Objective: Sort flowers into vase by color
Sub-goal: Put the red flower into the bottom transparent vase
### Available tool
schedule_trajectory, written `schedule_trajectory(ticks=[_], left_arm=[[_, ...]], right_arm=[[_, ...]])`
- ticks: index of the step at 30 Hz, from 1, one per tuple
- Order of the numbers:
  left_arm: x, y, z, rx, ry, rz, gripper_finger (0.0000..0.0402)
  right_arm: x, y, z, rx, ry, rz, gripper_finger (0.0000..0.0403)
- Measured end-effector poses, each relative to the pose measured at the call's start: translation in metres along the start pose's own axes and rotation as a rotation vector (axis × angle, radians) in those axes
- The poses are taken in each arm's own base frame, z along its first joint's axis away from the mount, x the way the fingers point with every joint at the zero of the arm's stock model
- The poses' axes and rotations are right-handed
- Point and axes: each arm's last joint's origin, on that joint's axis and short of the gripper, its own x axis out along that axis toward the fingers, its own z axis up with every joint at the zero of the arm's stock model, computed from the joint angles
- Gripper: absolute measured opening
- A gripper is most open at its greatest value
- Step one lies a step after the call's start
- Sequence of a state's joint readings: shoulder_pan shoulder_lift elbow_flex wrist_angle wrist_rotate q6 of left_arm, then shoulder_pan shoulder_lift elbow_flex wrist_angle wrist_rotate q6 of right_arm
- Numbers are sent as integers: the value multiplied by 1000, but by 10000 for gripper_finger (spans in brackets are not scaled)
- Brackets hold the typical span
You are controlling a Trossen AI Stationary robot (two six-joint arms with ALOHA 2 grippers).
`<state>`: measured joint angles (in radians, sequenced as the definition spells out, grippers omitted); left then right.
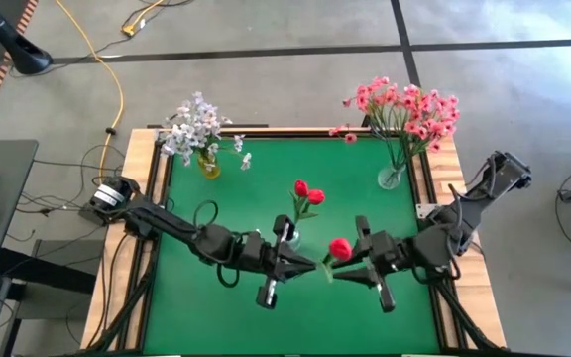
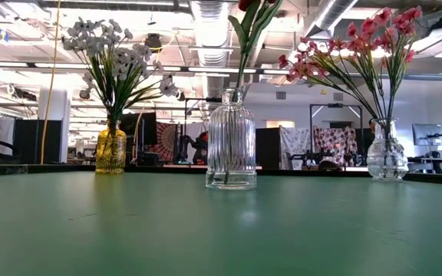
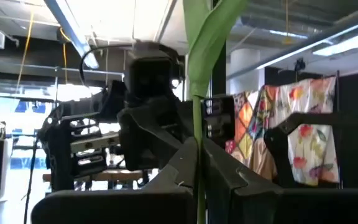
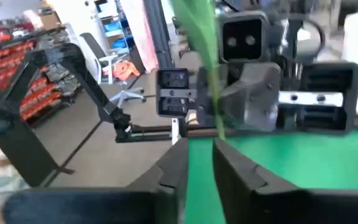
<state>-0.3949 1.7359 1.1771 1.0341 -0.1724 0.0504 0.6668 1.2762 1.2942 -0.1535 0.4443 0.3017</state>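
A single red bud (image 1: 339,248) on a green stem is held above the table between my two grippers. My left gripper (image 1: 310,266) is shut on its stem (image 3: 197,155). My right gripper (image 1: 345,263) faces it, open, and the stem (image 4: 214,106) stands at the gap between its fingertips; I cannot tell whether they touch it. A clear ribbed vase (image 2: 231,146) at mid-table holds two red buds (image 1: 307,193). A yellow vase (image 2: 110,152) holds whitish-lavender flowers (image 1: 194,124). A clear round vase (image 2: 387,159) holds pink sprays (image 1: 409,107). My left gripper pinches the green stem (image 3: 197,180) between its two fingers, below a long leaf (image 3: 213,31). The fingers lie across the stem and come from the table's left side. The flower is lifted clear of the table.
The three vases stand along the far half of the green mat (image 1: 216,317); its near half is bare. The wooden table edge (image 1: 132,198) frames the mat. Cables lie on the floor at the far left.
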Motion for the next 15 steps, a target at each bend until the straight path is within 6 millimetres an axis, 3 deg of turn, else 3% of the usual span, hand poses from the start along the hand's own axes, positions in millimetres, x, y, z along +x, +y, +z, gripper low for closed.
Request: schedule_trajectory(ticks=[9, 15], left_arm=[[1, 1, 0, -45, 14, 34, 0], [1, 1, -2, -46, 26, 34, 0]], right_arm=[[0, -1, 4, -129, -34, -4, 214], [5, -11, 7, -126, -41, -50, 235]])
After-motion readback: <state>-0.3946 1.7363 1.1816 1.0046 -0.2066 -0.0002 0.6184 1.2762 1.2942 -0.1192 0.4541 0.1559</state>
